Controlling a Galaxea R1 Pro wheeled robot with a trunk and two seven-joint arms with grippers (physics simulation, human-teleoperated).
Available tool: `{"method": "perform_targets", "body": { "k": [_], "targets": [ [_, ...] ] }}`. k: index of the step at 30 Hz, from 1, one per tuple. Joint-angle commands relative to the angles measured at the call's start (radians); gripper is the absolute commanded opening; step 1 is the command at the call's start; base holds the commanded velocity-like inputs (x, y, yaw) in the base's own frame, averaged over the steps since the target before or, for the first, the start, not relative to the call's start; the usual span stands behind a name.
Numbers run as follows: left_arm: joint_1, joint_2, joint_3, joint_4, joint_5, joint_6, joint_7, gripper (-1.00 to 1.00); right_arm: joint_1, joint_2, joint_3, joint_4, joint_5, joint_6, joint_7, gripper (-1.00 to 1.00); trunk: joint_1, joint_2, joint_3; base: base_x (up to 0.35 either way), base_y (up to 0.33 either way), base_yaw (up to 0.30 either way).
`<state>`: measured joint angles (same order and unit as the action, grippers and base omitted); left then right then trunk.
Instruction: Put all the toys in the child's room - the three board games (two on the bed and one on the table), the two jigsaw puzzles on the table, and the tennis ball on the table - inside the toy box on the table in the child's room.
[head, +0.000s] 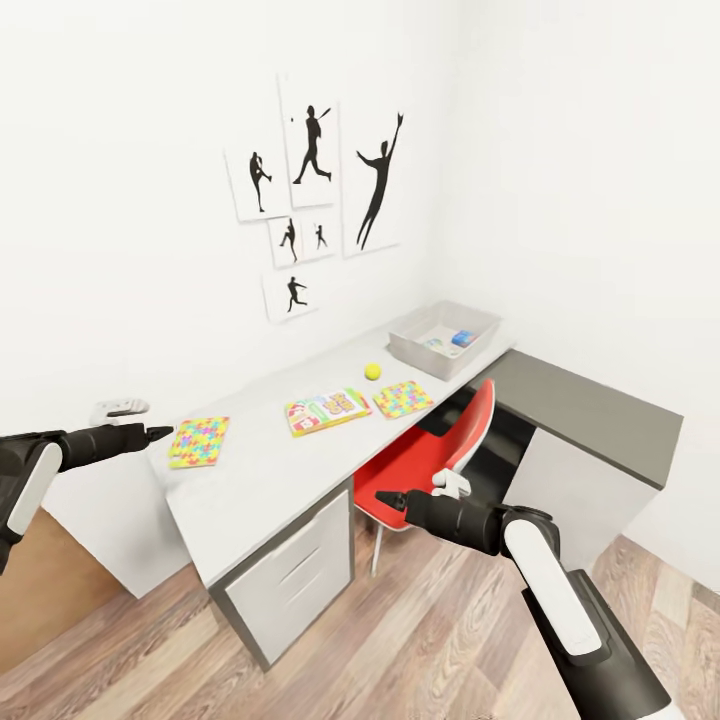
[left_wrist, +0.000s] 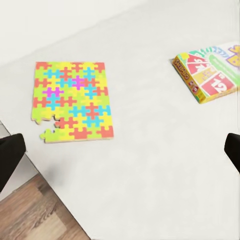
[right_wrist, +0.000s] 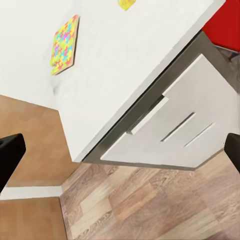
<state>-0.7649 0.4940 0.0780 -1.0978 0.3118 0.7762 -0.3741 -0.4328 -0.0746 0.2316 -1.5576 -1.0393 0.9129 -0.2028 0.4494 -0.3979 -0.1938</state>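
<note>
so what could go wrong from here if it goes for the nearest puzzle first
1. The puzzle is thin and lies flat on the table near its end edge, so the open left end effector may push it off instead of lifting it.
2. One corner looks incomplete, so a pinch there may slip.
3. The toy box sits at the far end, past the ball; a low carry could knock the ball rolling.

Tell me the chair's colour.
Red chair, with a white back edge; clearest in the head view.
</note>
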Motion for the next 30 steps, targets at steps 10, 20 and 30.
{"method": "perform_targets", "body": {
  "k": [10,20,30],
  "targets": [
    [-0.001,0.003,0.002,-0.001,0.001,0.006,-0.003,1.0,-0.001,-0.001,0.0,0.0,-0.009,0.001,-0.01,1.0,0.001,-0.002,-0.002,0.0,0.1,-0.277],
    [-0.001,0.004,0.003,-0.001,0.001,0.006,-0.003,1.0,-0.001,-0.001,-0.001,0.001,-0.009,0.001,-0.01,1.0,0.001,-0.002,-0.002,0.0,0.227,-0.118],
    [-0.001,0.006,0.003,-0.001,0.001,0.006,-0.003,1.0,-0.001,-0.001,-0.002,0.001,-0.009,0.001,-0.01,1.0,0.001,-0.002,-0.002,0.0,0.125,-0.107]
  ]
}}
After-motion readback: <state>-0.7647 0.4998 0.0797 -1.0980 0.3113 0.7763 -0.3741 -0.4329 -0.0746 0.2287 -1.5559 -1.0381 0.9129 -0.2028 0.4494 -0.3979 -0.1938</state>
